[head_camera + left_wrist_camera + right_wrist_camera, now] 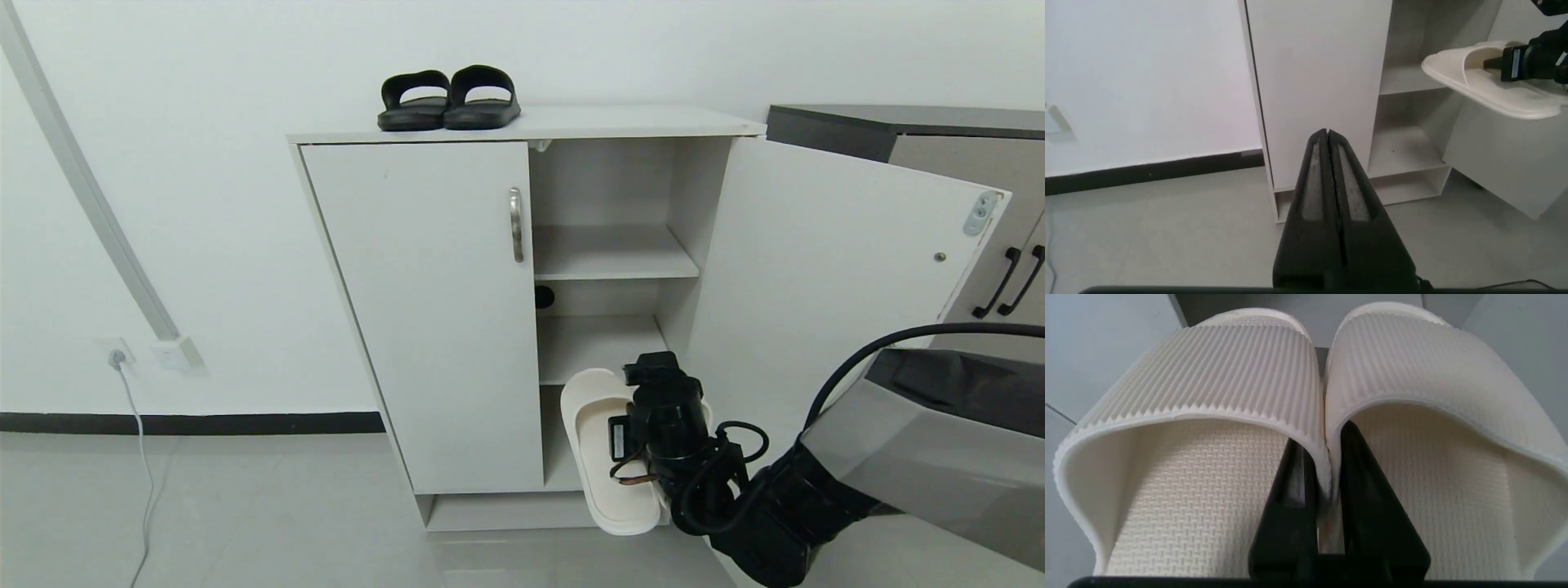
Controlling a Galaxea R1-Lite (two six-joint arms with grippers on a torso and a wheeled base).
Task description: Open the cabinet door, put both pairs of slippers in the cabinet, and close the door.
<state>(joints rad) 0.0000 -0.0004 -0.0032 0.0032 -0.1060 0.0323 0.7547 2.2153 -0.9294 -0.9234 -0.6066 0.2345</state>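
Observation:
My right gripper [649,384] is shut on the white slippers [600,441], holding the pair in the air in front of the cabinet's [531,126] open right half, at the lower shelf's level. In the right wrist view its fingers [1290,498] pinch the two inner edges of the white slippers [1208,416] together. The black slippers [449,100] stand side by side on the cabinet top. The right door [824,269] is swung wide open; the left door [433,310] is closed. My left gripper [1327,143] is shut and empty, low over the floor facing the cabinet [1323,82].
A grey cabinet [939,139] with black handles stands right behind the open door. A wall socket with a cable [135,425] is at the left. Grey tiled floor lies free before the cabinet. Inside are bare shelves [612,253].

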